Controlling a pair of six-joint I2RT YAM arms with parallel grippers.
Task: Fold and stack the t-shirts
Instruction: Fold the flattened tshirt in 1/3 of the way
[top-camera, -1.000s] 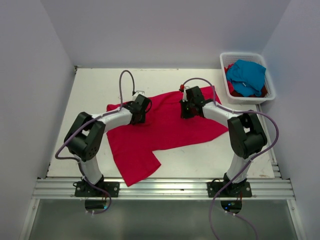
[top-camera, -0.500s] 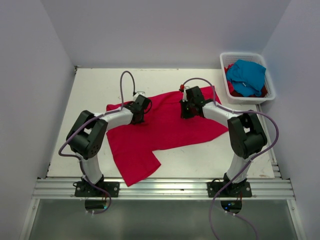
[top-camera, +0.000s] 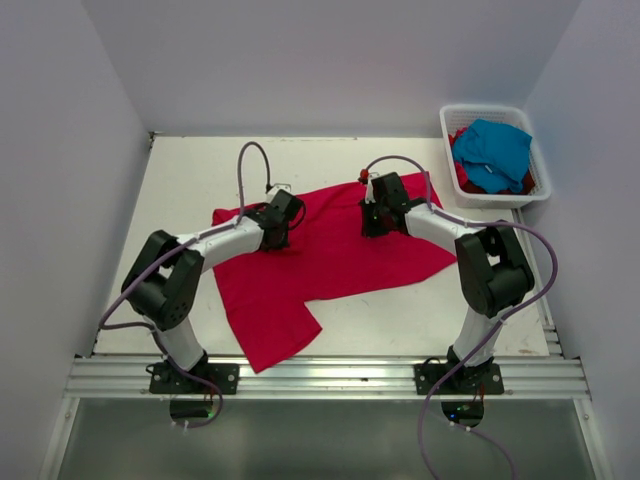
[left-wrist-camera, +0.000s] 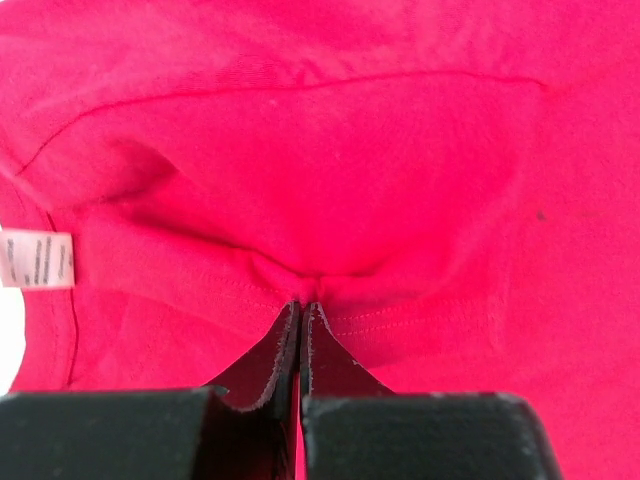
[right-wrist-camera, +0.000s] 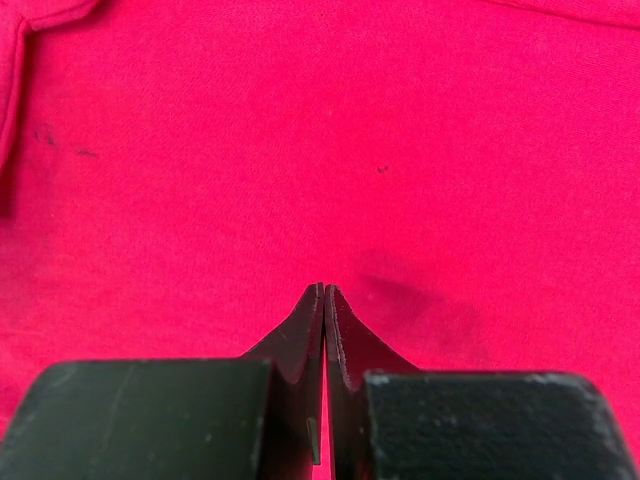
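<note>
A crimson red t-shirt (top-camera: 335, 255) lies spread and rumpled across the middle of the table. My left gripper (top-camera: 282, 218) is down on its upper left part. In the left wrist view the jaws (left-wrist-camera: 302, 306) are shut on a puckered stitched hem of the red t-shirt (left-wrist-camera: 330, 180), with a white label (left-wrist-camera: 35, 258) at the left. My right gripper (top-camera: 374, 216) sits on the shirt's upper right part. Its jaws (right-wrist-camera: 324, 290) are shut, tips against flat red cloth (right-wrist-camera: 330, 140), with no fold seen between them. A turquoise blue t-shirt (top-camera: 492, 150) lies on red cloth (top-camera: 463, 180) in the basket.
A white slatted plastic basket (top-camera: 446, 124) stands at the back right corner of the table. Grey walls close in the table on the left, back and right. A metal rail (top-camera: 320, 378) runs along the near edge by the arm bases.
The left gripper has closed on the shirt's hem, and the left arm's elbow has swung lower and to the left. The right arm and the shirt have stayed put.
</note>
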